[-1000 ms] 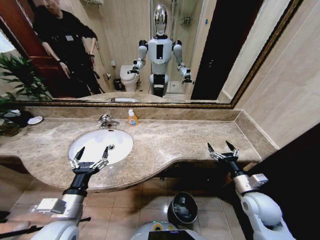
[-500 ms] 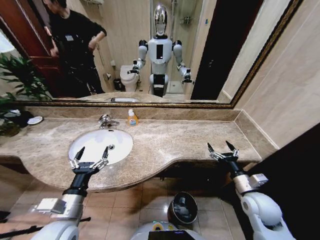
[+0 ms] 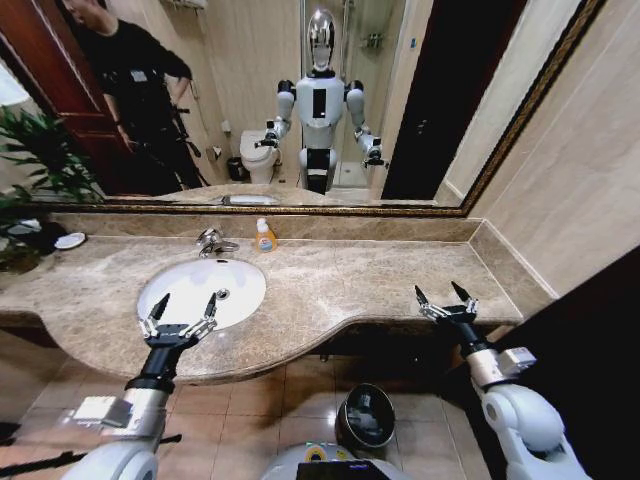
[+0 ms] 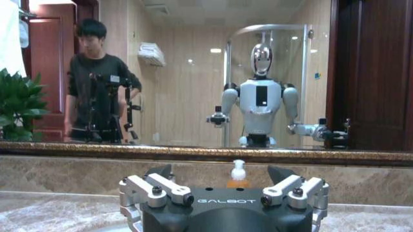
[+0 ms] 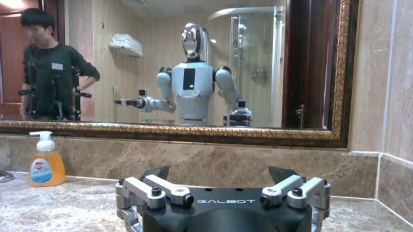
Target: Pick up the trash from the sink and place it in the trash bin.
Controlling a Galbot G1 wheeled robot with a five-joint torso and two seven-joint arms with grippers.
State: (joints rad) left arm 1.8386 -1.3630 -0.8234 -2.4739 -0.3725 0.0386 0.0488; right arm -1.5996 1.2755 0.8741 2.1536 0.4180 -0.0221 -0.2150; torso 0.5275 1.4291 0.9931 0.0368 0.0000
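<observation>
Both arms hover, empty, over the marble tabletop — the left hand spread open at the near rim of the sink, the right hand open well apart. No trash is discernible in the basin; the trash bin waits on the floor below — whether anything remains to collect cannot be told.

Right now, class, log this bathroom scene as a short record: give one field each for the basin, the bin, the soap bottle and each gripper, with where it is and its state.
basin: white oval sink set in the beige-brown marble counter, chrome tap behind it; no trash visible inside
bin: small round black trash bin on the tiled floor below the counter edge
soap: orange soap bottle with white pump upright beside the tap
left gripper: open, above the sink's front rim, holding nothing
right gripper: open, over the counter's right end, holding nothing
</observation>
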